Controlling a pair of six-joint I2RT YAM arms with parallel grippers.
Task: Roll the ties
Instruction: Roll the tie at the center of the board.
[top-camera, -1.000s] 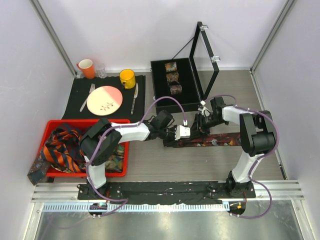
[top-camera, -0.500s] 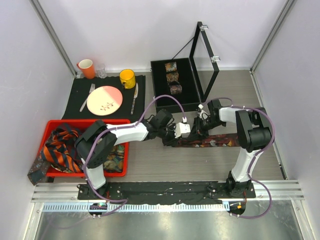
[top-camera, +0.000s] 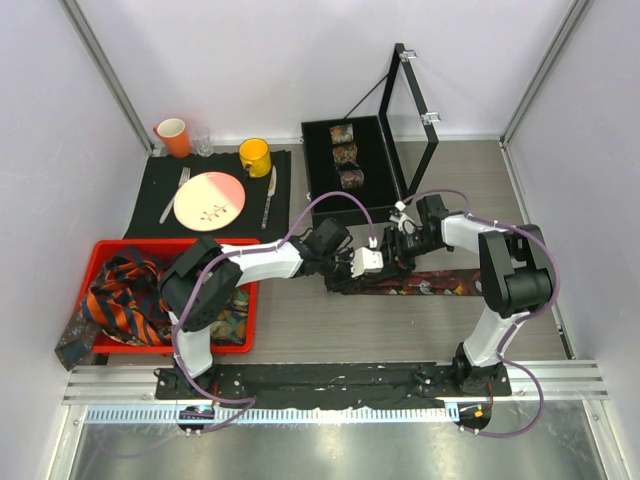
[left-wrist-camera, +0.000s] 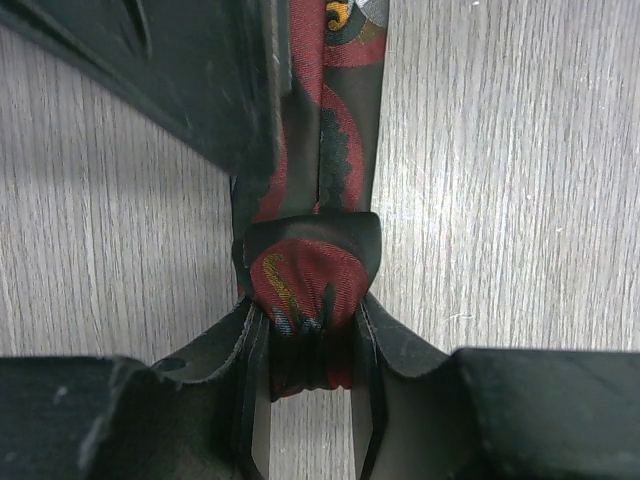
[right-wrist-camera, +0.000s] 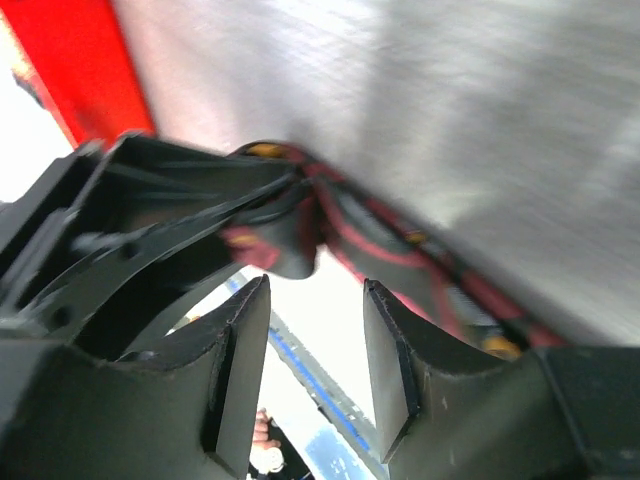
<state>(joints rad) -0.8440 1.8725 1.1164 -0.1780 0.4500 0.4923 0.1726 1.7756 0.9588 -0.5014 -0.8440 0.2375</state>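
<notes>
Right claw (right-wrist-camera: 315, 290) has opened, empty; left claw (left-wrist-camera: 308, 308) pinches rolled end of red tie (left-wrist-camera: 345, 130).

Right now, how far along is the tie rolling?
Done: three rolled ties sit in the black box. In hand: the left jaws pinch the started coil of a dark red tie, most of it lying flat; the right jaws stand open beside it, holding nothing. Left: finishing that roll, plus the tangled ties in the red bin.
</notes>
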